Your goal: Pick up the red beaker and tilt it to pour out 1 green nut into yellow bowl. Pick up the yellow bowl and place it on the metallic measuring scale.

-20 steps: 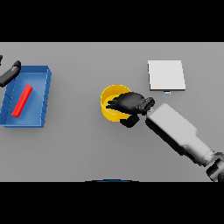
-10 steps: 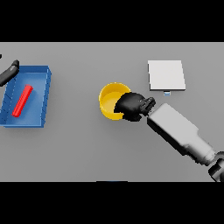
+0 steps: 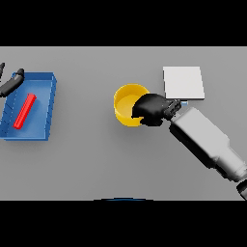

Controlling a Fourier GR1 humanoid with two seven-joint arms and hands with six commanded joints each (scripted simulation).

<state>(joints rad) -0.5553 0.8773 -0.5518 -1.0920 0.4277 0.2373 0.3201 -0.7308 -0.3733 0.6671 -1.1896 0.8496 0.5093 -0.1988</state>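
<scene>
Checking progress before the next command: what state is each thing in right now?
Yellow bowl: upright just off the grey table, right hand curled over its right rim.
Red beaker: lying flat in the blue tray.
Metallic measuring scale: bare.
Left hand: idle at tray's far-left corner.

Yellow bowl (image 3: 126,103) – red beaker (image 3: 25,110) (blue tray (image 3: 46,106)) – grey table (image 3: 96,159).

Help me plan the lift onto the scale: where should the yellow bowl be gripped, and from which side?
Grip the yellow bowl by its rim on the right edge, the side nearest the right hand, whose curled fingers already sit over that wall. The bowl is upright with its mouth open, so the rim is likely the easiest hold. The scale lies to the right too, giving a short carry.
</scene>
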